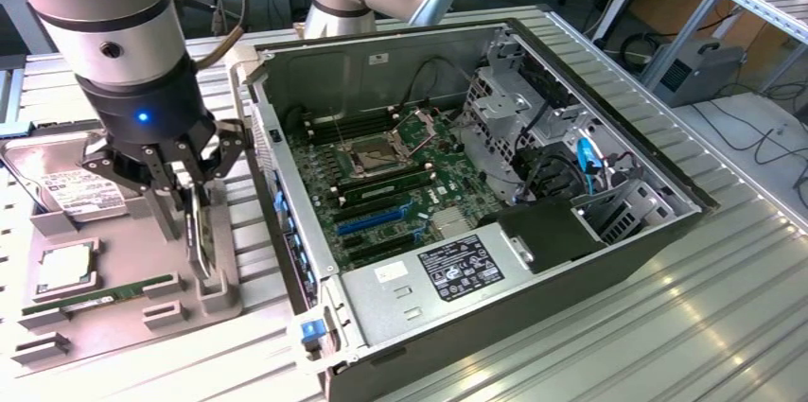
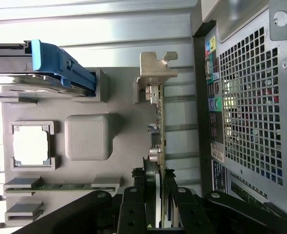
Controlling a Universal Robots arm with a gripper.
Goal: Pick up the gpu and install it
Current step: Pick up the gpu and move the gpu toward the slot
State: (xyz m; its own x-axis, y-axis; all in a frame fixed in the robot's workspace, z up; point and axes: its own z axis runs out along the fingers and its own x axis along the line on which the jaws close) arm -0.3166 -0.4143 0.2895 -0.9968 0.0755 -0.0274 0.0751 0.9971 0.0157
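The gpu (image 1: pixel 197 236) stands on edge in a holder of the grey parts tray (image 1: pixel 127 322), on the exterior view's left beside the open computer case (image 1: pixel 531 232). My gripper (image 1: pixel 187 222) reaches down over it, one finger on each face of the card. In the wrist view the gpu (image 2: pixel 158 131) runs away from the gripper (image 2: pixel 154 195). Its black fingers (image 2: pixel 133 204) press against both sides of the card, and the silver bracket (image 2: pixel 155 73) sits at its far end. I cannot tell whether the card has risen out of the holder.
The tray also holds a hard drive (image 1: pixel 76 189), a processor (image 1: pixel 63 270) and a green memory stick (image 1: pixel 101 296). Inside the case lies the motherboard (image 1: pixel 378 184) with blue expansion slots (image 1: pixel 373 218). The case's rear wall (image 2: pixel 250 107) stands close beside the card.
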